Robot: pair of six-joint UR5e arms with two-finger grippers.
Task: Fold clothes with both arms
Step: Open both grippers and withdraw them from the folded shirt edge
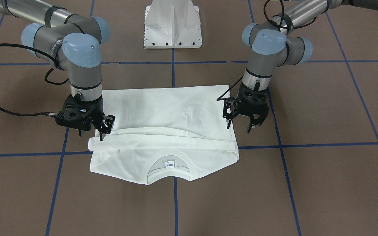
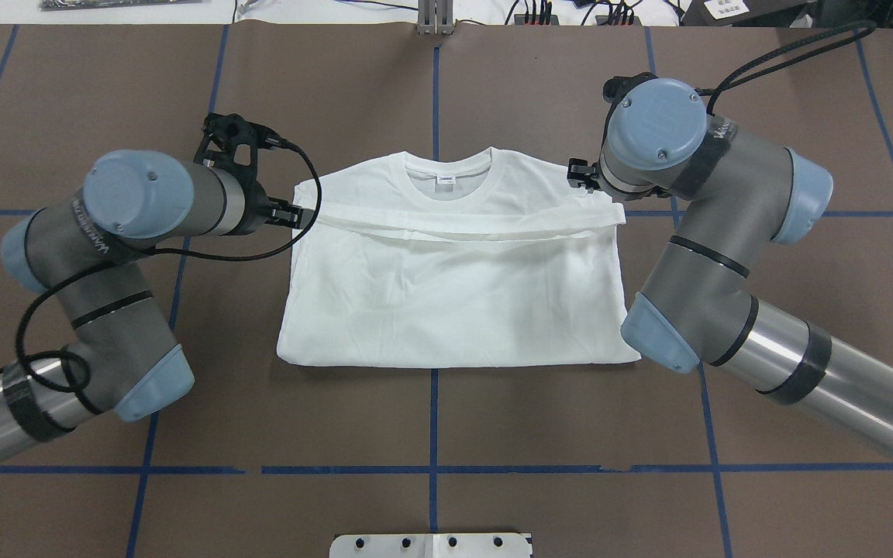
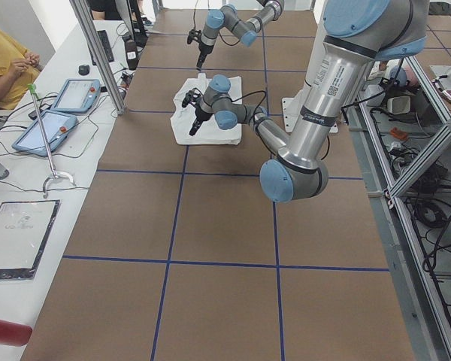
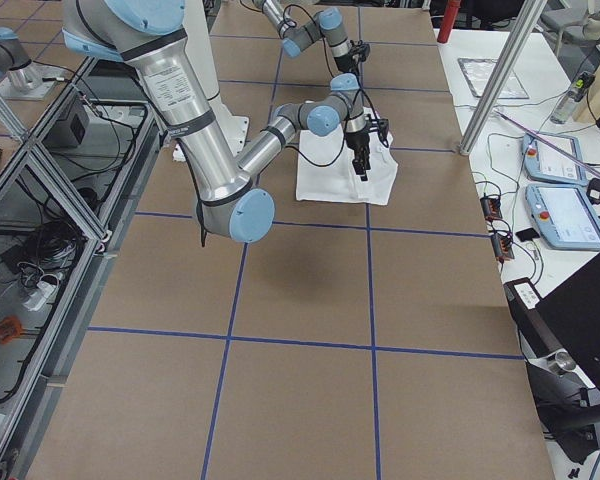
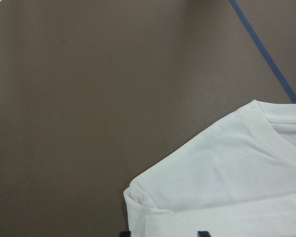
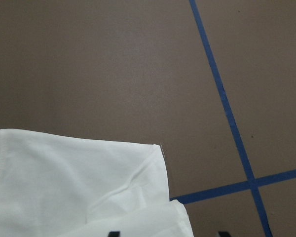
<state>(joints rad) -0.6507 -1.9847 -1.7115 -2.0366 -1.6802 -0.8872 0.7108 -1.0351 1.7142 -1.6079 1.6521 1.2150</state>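
The white T-shirt [image 1: 169,108] lies flat on the brown table, collar and neck label [image 2: 445,180] on the side away from the robot's base, with a sleeve band folded across the chest [image 2: 454,227]. Small printed text shows on the neck label. My left gripper [image 1: 239,126] is open just above the shirt's shoulder edge on its own side; the left wrist view shows that shoulder corner [image 5: 138,190] between the fingertips. My right gripper [image 1: 90,133] is open over the opposite shoulder edge, where the right wrist view shows the shirt corner [image 6: 158,148]. Neither gripper holds cloth.
The white pedestal base [image 1: 172,26] stands behind the shirt on the robot's side. Blue tape lines [image 2: 435,434] cross the table. A seated person [image 3: 7,60] and tablets [image 3: 60,113] are at a side table beyond the far edge.
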